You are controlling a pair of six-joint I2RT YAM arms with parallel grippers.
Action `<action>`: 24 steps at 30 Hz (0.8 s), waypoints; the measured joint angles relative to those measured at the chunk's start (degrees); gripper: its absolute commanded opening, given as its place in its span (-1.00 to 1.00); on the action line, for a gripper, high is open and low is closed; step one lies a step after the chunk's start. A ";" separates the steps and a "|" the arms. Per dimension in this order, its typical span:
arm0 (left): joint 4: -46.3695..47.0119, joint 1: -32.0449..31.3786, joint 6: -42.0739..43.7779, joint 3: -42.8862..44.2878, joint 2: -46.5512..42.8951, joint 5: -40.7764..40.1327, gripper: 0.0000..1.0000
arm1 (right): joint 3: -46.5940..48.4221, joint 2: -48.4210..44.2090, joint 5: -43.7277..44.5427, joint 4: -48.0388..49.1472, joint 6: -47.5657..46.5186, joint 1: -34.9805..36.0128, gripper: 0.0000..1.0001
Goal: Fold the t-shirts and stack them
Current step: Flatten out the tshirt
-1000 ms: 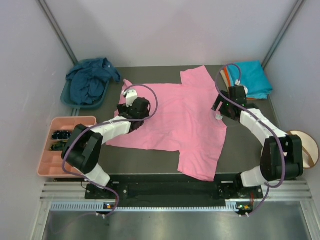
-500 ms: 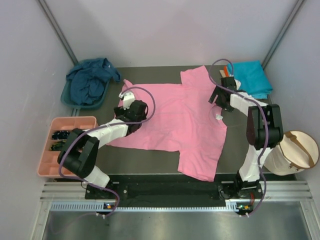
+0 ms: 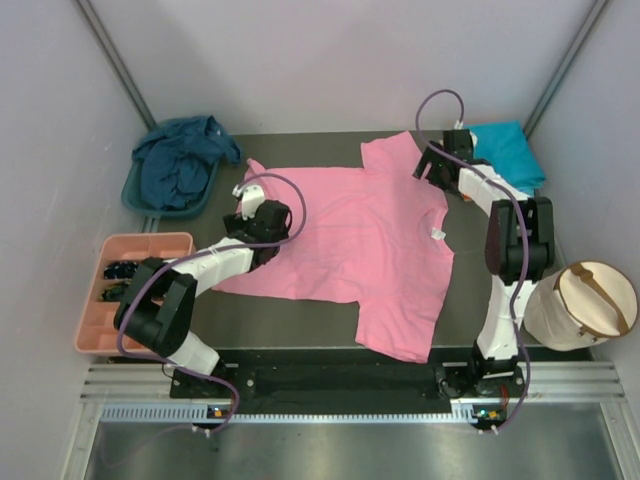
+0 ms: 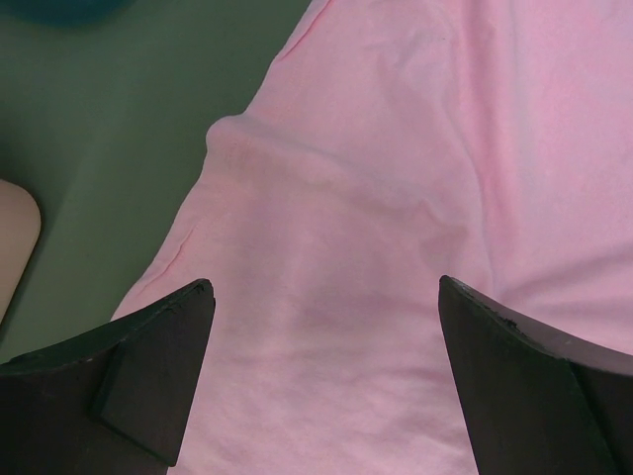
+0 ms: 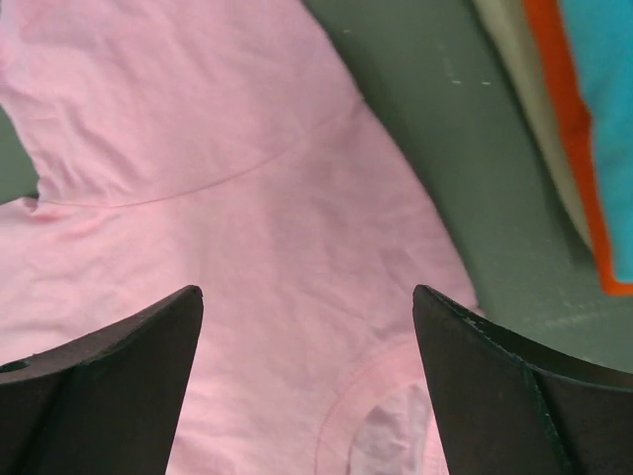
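Pink t-shirt [image 3: 350, 235] lay spread flat. Left gripper [image 4: 324, 287] gaped over its hem end; right gripper [image 5: 307, 292] gaped near its collar.

The bright pink t-shirt [image 3: 350, 240] lies spread open across the bench [image 3: 300, 320], collar to the right, hem to the left, one sleeve far, one near. The navy t-shirt [image 3: 180, 160] sits crumpled in the teal basin [image 3: 135, 200]. The turquoise t-shirt [image 3: 510, 155] lies folded at the far right corner, on the orange t-shirt [image 5: 566, 99].
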 measured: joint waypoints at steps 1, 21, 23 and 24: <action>-0.02 0.07 -0.11 -0.15 0.00 0.00 0.98 | 0.66 0.79 -1.40 0.42 -0.33 -0.02 0.73; -0.13 1.29 -0.92 -1.66 0.00 -0.02 0.98 | 26.34 20.22 -13.27 -10.19 -2.29 0.00 0.75; -0.26 1.46 -0.96 -1.86 0.00 -0.02 0.98 | 29.42 21.66 -13.42 -11.85 -2.34 -0.02 0.75; -0.28 1.62 -0.98 -1.97 -0.02 -0.02 0.98 | 31.41 22.77 -13.46 -13.25 -2.34 -0.04 0.75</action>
